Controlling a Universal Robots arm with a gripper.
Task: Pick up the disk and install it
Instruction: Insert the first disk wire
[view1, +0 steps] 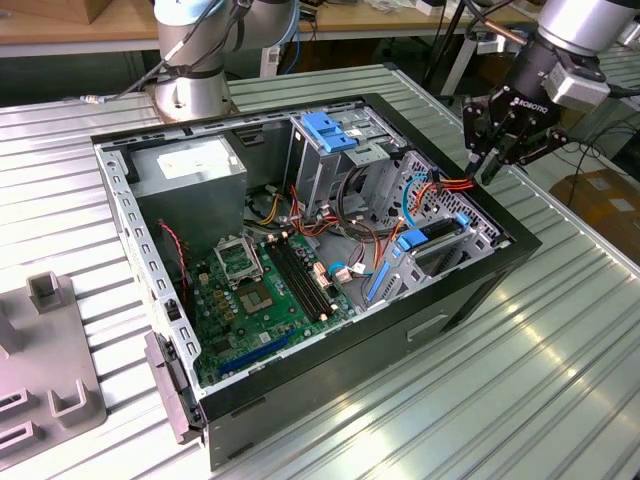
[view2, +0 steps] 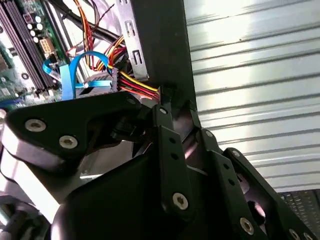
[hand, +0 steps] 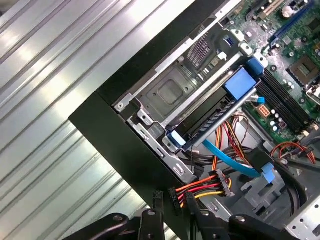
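Hovering gripper (view1: 492, 158) over computer case (view1: 480, 290) rim, fingers narrow, power connector (hand: 200, 189) between them

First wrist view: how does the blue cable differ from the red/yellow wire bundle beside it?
The blue cable is one flat ribbon; the wire bundle is separate wires. The blue cable is one colour; the wire bundle mixes red, orange, yellow and black. The blue cable ends in a blue plug, the wire bundle in a black plug. Both run inside the open case.
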